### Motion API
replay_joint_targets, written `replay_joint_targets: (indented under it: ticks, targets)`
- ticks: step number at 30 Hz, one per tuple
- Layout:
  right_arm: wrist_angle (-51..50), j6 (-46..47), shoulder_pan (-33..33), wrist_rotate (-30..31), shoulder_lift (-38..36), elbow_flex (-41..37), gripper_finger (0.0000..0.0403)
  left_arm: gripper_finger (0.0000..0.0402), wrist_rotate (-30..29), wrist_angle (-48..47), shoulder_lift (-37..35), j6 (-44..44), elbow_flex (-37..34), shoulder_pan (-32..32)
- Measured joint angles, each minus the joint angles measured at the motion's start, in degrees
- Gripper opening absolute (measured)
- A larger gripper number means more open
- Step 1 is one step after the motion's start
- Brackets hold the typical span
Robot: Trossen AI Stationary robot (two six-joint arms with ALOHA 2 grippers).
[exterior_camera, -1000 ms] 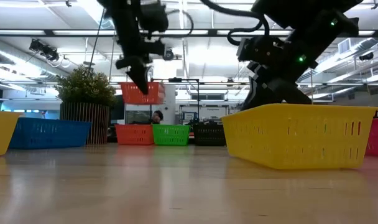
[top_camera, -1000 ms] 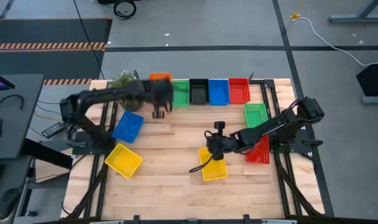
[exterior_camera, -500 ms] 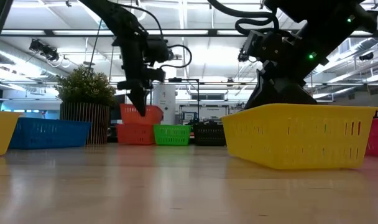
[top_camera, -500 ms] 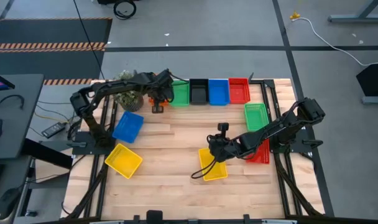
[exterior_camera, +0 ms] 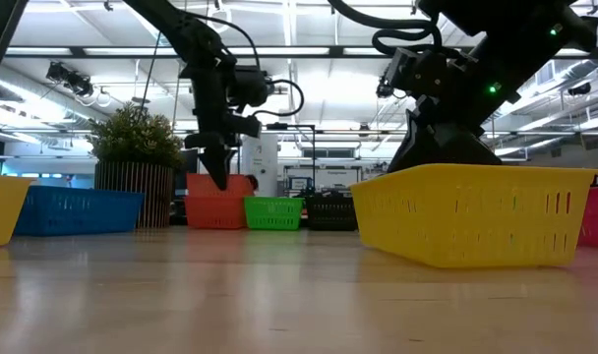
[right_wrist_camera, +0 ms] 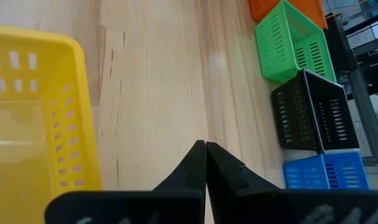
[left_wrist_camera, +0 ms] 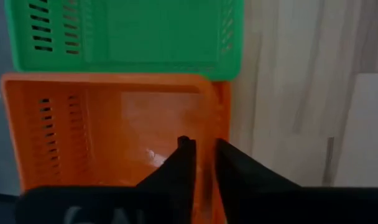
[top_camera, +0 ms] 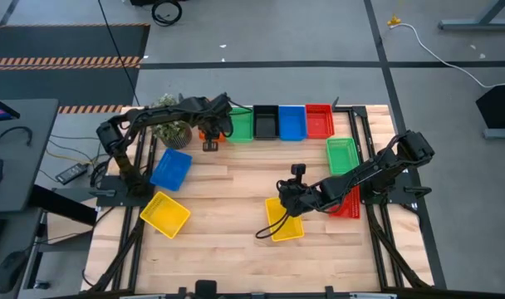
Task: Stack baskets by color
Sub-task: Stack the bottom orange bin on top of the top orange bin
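Note:
Two orange baskets (exterior_camera: 218, 197) are nested at the left end of the far row, the upper one (left_wrist_camera: 114, 137) sitting level in the lower. My left gripper (left_wrist_camera: 202, 152) points down over them, open, one finger on each side of the upper basket's near wall. I cannot tell whether the fingers touch it. Beside them stand green (top_camera: 241, 124), black (top_camera: 265, 122), blue (top_camera: 292, 122) and red (top_camera: 319, 120) baskets. My right gripper (right_wrist_camera: 205, 149) is shut and holds nothing. It hovers over bare wood by the far edge of a yellow basket (top_camera: 284, 223).
A potted plant (top_camera: 165, 112) stands just left of the orange baskets. A blue basket (top_camera: 170, 169) and a yellow one (top_camera: 165, 213) lie at the left. A green basket (top_camera: 342, 154) and a red one (top_camera: 348, 203) lie at the right, under the right arm.
My left gripper has carried the lifted orange basket toward the far edge and down onto the orange basket in the row. Half a second ago the basket sat tilted on it. Now it rests level inside it.

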Motion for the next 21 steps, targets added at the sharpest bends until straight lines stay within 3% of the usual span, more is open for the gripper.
replay_joint_targets:
  ticks: [6,11,15,21]
  targets:
    - [-0.02,0.0,0.0,-0.02,0.0,0.0,0.0008,0.0127,-4.61,-1.28,-0.42,-0.05,0.45,-0.03]
    - [0.07,0.0,-0.14,-0.21,0.0,0.0,0.0008,0.0154,-6.04,-4.34,-1.19,-2.71,2.62,0.06]
    - [0.43,0.44,-0.39,-0.2,0.0,0.0,0.0009,0.0145,-1.82,-3.94,-2.34,-4.84,2.8,0.36]
    - [0.77,0.57,-0.39,-0.22,0.0,0.0,0.0009,0.0089,-0.06,-2.72,-1.19,-10.17,2.69,2.91]
